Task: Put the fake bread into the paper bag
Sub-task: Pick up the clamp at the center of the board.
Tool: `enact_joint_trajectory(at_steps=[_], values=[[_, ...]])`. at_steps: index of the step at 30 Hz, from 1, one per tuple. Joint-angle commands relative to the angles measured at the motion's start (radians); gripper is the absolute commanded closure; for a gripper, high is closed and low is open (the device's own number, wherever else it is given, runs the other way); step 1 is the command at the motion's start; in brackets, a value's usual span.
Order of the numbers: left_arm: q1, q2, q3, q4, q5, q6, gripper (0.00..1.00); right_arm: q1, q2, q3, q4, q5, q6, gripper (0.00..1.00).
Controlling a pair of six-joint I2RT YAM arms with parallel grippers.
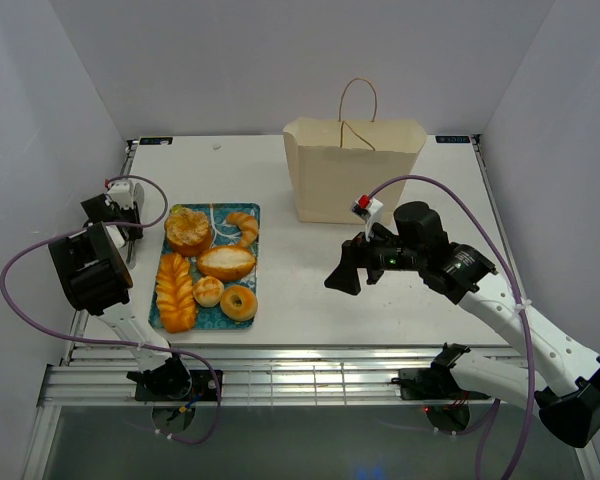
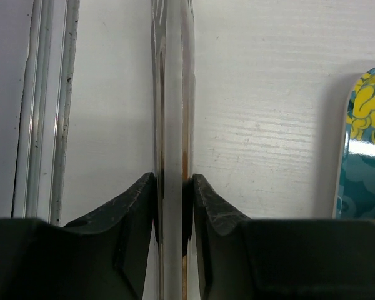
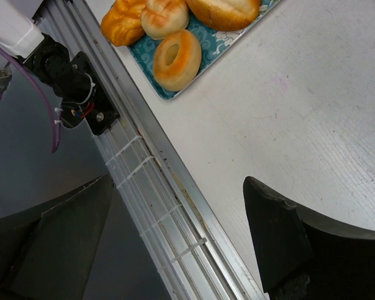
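Step in hand: first pick, not yet made. All of the fake bread (image 1: 225,262) lies on the teal tray (image 1: 217,318) at the left of the table (image 1: 310,310): I count six pieces, none lifted. The paper bag (image 1: 352,172) stands upright and open-topped at the far middle, well apart from the tray. I cannot see inside it.

Right claw (image 1: 345,270): spread wide, nothing in it. It hangs over bare table between tray and bag, nearer the front edge, fingers aimed left toward the tray. Its wrist view puts the ring bagel (image 3: 175,59) at the tray's near corner as the closest piece.

Left claw (image 2: 173,181): drawn in on a thin shiny strip (image 2: 173,94) at the table's left edge, a fingertip against each face. The tray rim is just off to its side. No bread in it.

Next move, as I judge it: carry the right claw left over the ring bagel, drop until the fingers straddle it, close, then lift and swing to the bag's mouth. The bagel sits close to the small bun (image 1: 209,291), so I'd come down square to avoid nudging its neighbour.

Pose: right arm reached forward and bent inward at the elbow. Left arm folded back beside the tray, wrist pointing down.
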Motion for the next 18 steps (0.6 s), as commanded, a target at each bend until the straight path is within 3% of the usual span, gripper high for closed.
enact_joint_trajectory(at_steps=[1, 5, 8, 16, 18], values=[[0.005, 0.02, -0.022, -0.123, -0.01, -0.011, 0.61, -0.005, -0.004, 0.004, 0.04, 0.004, -0.011, 0.1], [0.007, 0.023, -0.004, -0.137, -0.01, -0.013, 0.61, -0.005, -0.007, 0.009, 0.04, 0.007, -0.011, 0.1], [0.007, 0.035, 0.002, -0.14, -0.015, -0.015, 0.47, -0.005, -0.01, 0.004, 0.038, 0.007, -0.011, 0.1], [0.007, 0.038, -0.008, -0.14, -0.05, -0.012, 0.41, -0.006, -0.01, 0.009, 0.04, 0.012, -0.016, 0.1], [0.007, 0.025, -0.022, -0.133, -0.055, -0.015, 0.35, -0.005, -0.01, 0.01, 0.04, 0.009, -0.016, 0.1]])
